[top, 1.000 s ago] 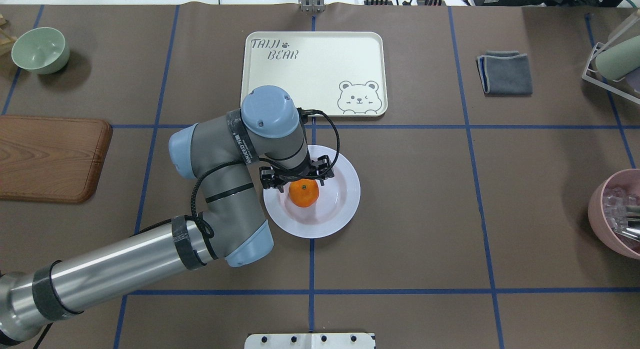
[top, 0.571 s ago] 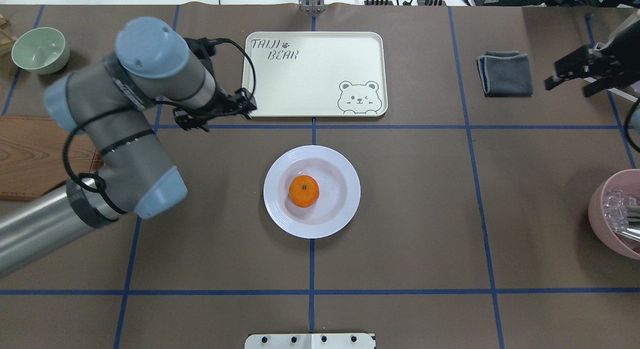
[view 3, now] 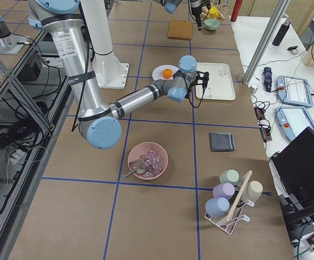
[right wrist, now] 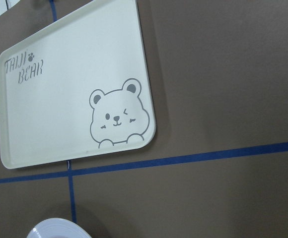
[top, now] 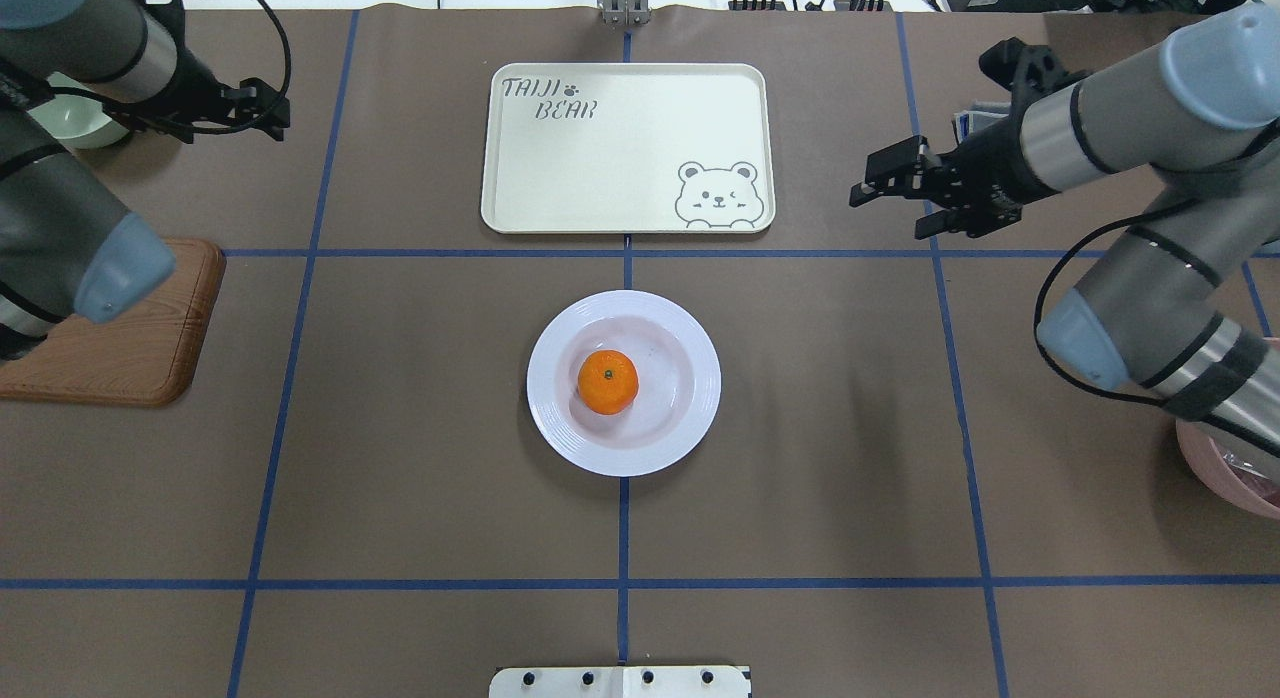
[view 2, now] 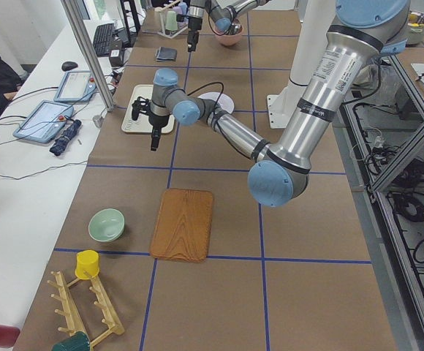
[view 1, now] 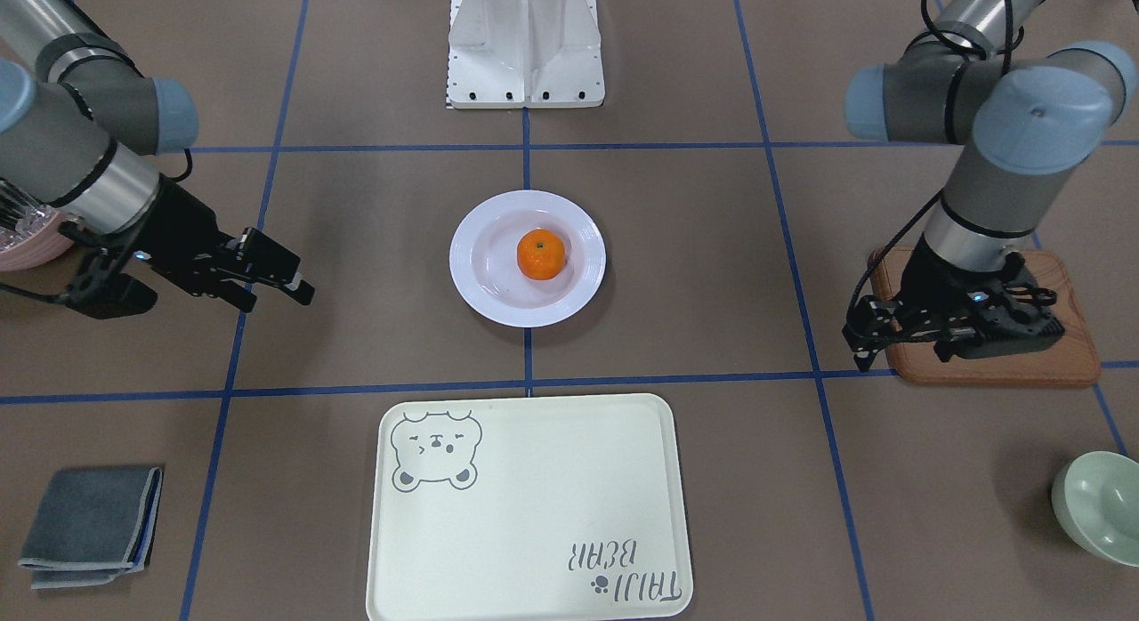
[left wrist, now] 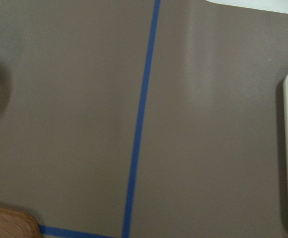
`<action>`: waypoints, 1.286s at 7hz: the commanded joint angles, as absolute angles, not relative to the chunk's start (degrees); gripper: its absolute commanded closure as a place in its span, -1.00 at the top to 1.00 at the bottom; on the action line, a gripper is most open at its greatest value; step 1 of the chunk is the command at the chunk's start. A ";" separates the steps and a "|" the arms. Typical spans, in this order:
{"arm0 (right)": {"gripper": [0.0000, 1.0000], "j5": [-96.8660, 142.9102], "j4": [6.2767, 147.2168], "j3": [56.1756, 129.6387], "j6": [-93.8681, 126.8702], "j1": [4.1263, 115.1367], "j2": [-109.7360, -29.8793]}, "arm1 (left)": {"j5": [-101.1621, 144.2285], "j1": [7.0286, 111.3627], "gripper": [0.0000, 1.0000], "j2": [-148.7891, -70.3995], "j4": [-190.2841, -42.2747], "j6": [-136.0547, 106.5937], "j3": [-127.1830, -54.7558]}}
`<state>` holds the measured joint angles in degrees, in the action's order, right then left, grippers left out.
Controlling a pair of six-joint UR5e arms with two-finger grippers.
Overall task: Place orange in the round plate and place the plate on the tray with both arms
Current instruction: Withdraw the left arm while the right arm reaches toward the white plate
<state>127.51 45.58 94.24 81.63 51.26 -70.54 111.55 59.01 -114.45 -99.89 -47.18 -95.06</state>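
The orange already sits in the round plate, so what looks to remain is the two-armed carry to the tray. Neither hand is on anything. The left hand hangs over bare worktop with its jaws apart, and the right hand is likewise parted and empty.

The plate lies between the two hands but well apart from each, nearer the robot than either. The tray lies directly between their fingertips, just beyond the right hand's reach. The wooden board sits under the left arm, behind its hand.

The main danger lies in the lift. The plate is glossy and offers only its ribbed rim, so a shallow pinch may slip. If one hand closes or rises before the other, the plate would tilt and the loose orange, already a little toward the left hand's side, could roll out. A hand arriving low might shove the plate along the worktop.
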 commanded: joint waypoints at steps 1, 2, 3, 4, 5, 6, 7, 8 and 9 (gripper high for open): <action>1.00 120.18 33.54 90.28 91.20 44.33 -69.70 | 111.88 62.22 0.97 -111.64 -100.11 -39.47 -94.48; 1.00 116.58 27.92 88.26 94.45 41.34 -69.70 | 111.88 62.14 0.97 -111.62 -99.85 -39.46 -94.48; 1.00 112.98 24.82 87.46 97.61 38.96 -69.61 | 111.88 62.14 0.97 -111.62 -99.41 -39.46 -94.48; 1.00 109.20 23.48 87.54 98.52 36.06 -69.09 | 111.88 62.05 0.97 -111.71 -99.40 -39.46 -93.61; 1.00 106.12 23.12 87.45 99.05 33.86 -68.65 | 111.88 62.14 0.97 -111.88 -99.49 -39.46 -92.65; 1.00 103.30 23.12 87.28 99.05 31.75 -68.47 | 111.88 62.14 0.97 -112.32 -99.49 -39.46 -91.68; 1.00 99.70 23.12 87.28 99.14 29.55 -67.86 | 111.88 62.14 0.97 -112.41 -99.67 -39.46 -91.50; 1.00 98.36 23.12 87.28 99.14 28.49 -67.50 | 111.88 62.14 0.97 -112.41 -99.67 -39.38 -91.15; 1.00 98.26 23.03 86.75 99.14 28.04 -67.50 | 111.88 62.14 0.97 -112.59 -99.84 -39.38 -90.27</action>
<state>99.27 23.11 87.16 99.12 29.05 -67.69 111.89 62.14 -112.43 -99.69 -39.40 -91.11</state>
